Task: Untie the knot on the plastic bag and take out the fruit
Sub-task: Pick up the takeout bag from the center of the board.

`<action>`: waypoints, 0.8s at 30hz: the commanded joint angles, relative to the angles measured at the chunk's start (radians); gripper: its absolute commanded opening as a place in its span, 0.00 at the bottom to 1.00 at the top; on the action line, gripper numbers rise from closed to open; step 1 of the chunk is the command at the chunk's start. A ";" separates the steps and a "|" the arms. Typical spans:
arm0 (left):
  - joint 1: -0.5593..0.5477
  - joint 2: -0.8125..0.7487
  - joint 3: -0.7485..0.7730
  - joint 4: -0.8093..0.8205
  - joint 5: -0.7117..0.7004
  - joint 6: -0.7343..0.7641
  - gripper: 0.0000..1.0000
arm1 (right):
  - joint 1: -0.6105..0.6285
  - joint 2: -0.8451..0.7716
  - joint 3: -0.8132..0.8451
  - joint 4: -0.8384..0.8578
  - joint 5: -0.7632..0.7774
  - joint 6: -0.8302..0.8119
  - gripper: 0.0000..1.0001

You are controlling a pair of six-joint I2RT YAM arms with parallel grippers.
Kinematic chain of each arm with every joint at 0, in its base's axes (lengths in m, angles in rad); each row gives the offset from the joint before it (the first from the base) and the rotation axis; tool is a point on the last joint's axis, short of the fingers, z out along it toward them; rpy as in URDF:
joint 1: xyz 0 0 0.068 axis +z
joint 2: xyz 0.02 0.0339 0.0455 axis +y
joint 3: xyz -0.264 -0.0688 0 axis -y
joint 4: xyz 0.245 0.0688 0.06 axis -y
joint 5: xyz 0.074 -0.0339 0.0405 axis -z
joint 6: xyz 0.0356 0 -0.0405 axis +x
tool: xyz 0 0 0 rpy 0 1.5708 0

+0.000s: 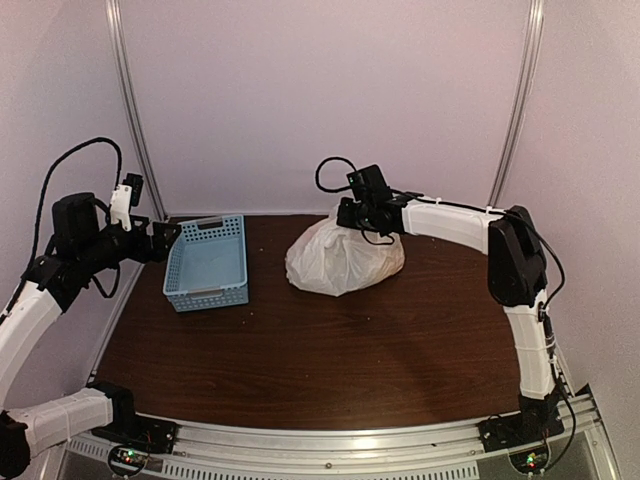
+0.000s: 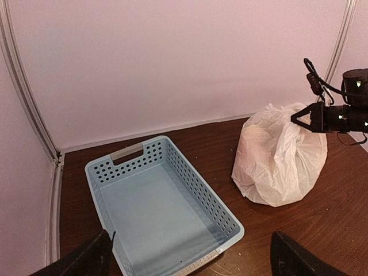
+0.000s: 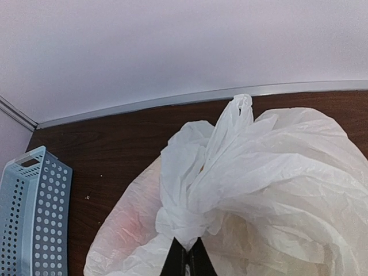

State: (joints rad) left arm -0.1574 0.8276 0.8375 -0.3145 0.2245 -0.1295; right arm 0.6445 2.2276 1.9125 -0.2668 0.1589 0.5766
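Note:
The white crinkly plastic bag [image 1: 340, 258] sits tied on the brown table at the back middle; it also shows in the left wrist view [image 2: 279, 161] and the right wrist view [image 3: 276, 190]. My right gripper [image 3: 187, 253] is shut on the knot [image 3: 192, 221], a twisted bunch of white handles at the bag's top. From above, the right gripper [image 1: 345, 213] is at the bag's top. The fruit is hidden inside; only a faint orange-pink tint [image 3: 129, 221] shows through. My left gripper [image 1: 168, 240] is open and empty, by the blue basket's far left corner.
An empty light blue perforated basket [image 1: 207, 262] stands left of the bag, also in the left wrist view [image 2: 161, 213] and the right wrist view [image 3: 31, 218]. White walls close the back and sides.

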 commanded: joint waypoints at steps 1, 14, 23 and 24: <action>-0.002 -0.014 -0.016 0.026 0.007 -0.008 0.97 | 0.021 -0.041 -0.007 0.048 -0.045 -0.023 0.00; -0.002 -0.012 -0.018 0.028 0.016 -0.004 0.98 | 0.032 -0.213 -0.194 0.124 -0.188 -0.144 0.00; -0.002 0.004 -0.018 0.031 0.053 -0.001 0.97 | 0.039 -0.367 -0.401 0.166 -0.402 -0.229 0.00; -0.002 0.006 -0.018 0.032 0.059 -0.001 0.98 | 0.041 -0.386 -0.424 0.168 -0.421 -0.239 0.00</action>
State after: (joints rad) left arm -0.1574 0.8257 0.8288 -0.3145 0.2459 -0.1299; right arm 0.6701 1.9152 1.5608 -0.1341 -0.1333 0.3954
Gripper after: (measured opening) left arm 0.974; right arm 0.003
